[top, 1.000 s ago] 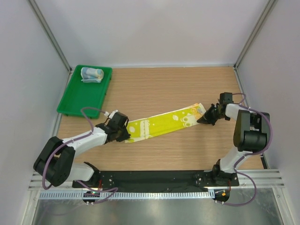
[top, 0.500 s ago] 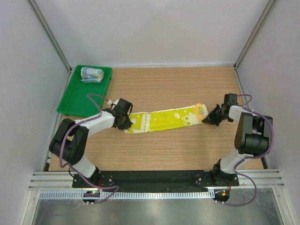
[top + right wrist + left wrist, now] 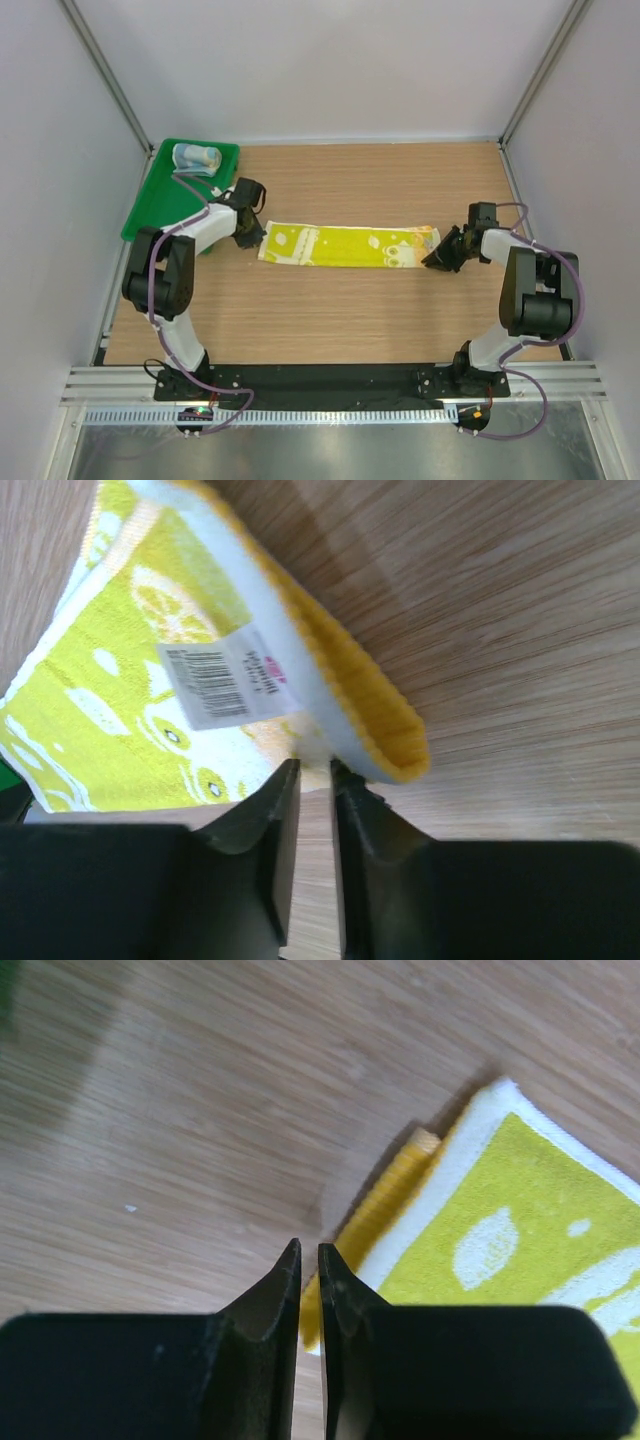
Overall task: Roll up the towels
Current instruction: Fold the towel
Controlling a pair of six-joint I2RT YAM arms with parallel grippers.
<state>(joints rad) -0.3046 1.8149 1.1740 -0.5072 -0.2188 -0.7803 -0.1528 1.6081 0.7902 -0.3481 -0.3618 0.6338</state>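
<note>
Yellow-green towel (image 3: 345,245) lies flat, long axis running left-right, ends seemingly pinched.

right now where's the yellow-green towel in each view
top external: yellow-green towel lies as a long flat strip across mid-table.
left wrist: its white-edged corner fills the lower right.
right wrist: its end with a barcode label fills the upper left.
shared landmark: the wooden tabletop under it in all three.
</note>
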